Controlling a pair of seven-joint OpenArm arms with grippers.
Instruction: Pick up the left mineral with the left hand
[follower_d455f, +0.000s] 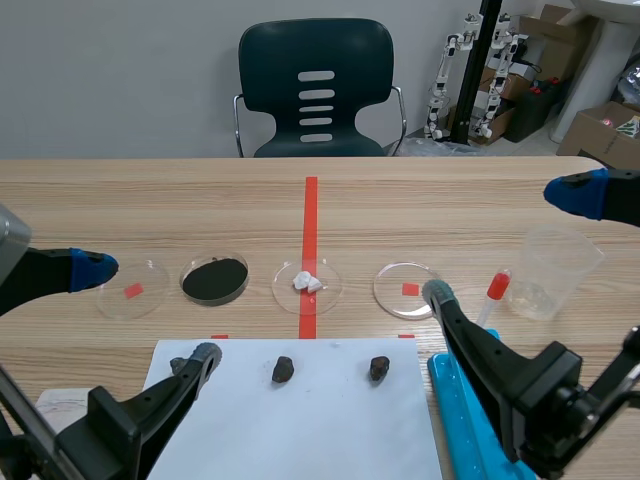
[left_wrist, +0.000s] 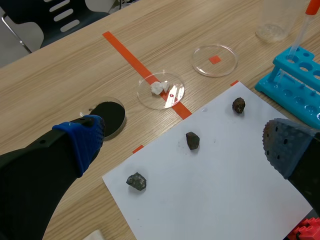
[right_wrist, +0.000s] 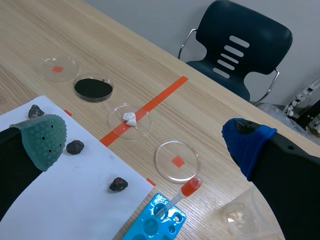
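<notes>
Pickup not begun: left gripper (left_wrist: 184, 142) spread wide, empty, hovering over paper (left_wrist: 235, 175). Left mineral (left_wrist: 136, 181) lies untouched on paper, near its corner. Remaining: line up, descend, pinch, lift.

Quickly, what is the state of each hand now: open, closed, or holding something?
Left hand: open, holding nothing; the left mineral lies on the white paper, not gripped.
Right hand: open, holding nothing.

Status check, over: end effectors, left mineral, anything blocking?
Left end effector open, right end effector open. Left mineral lies free on white paper. Nothing in the way.
</notes>
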